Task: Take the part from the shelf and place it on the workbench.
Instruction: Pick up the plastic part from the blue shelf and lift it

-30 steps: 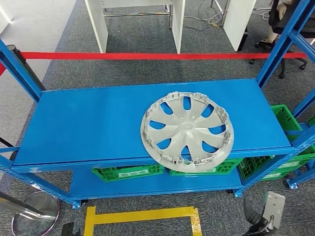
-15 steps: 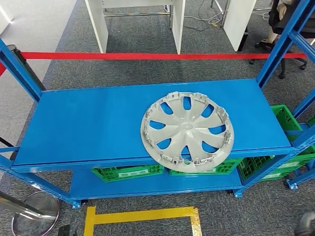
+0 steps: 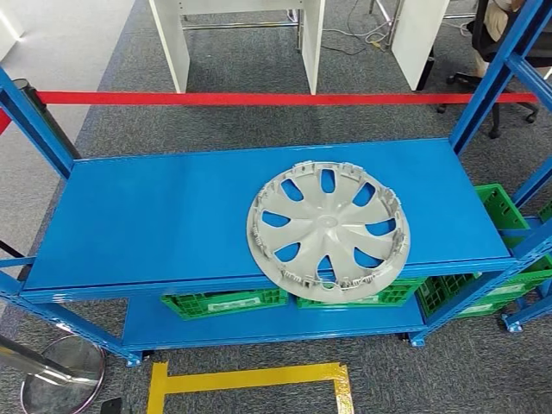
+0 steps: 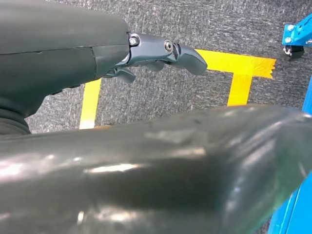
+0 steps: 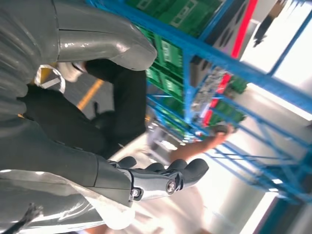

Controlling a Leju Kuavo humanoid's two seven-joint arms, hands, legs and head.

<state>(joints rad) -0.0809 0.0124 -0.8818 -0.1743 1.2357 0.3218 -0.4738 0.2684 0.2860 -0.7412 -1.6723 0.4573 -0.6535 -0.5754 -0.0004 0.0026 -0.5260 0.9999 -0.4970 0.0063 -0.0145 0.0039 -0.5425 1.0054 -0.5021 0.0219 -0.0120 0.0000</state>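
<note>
Where shelf [image 3: 163, 216] ends, hubcap [image 3: 328, 230] overhangs front edge, bare blue leftward.

green crates [image 3: 224, 303] tucked on the lower level under the blue deck, more green crates [image 3: 501, 211] off to the right. yellow tape [image 3: 247, 378] marking a box outline on grey carpet [image 3: 260, 60], seen again from the left wrist as yellow tape [image 4: 235, 63]. red barrier tape [image 3: 260, 98] stretched across behind. white desk legs [image 3: 312, 43] further back. round chrome stand base [image 3: 62, 373] at the lower left. dark office chair [image 3: 492, 43] at the upper right.
</note>
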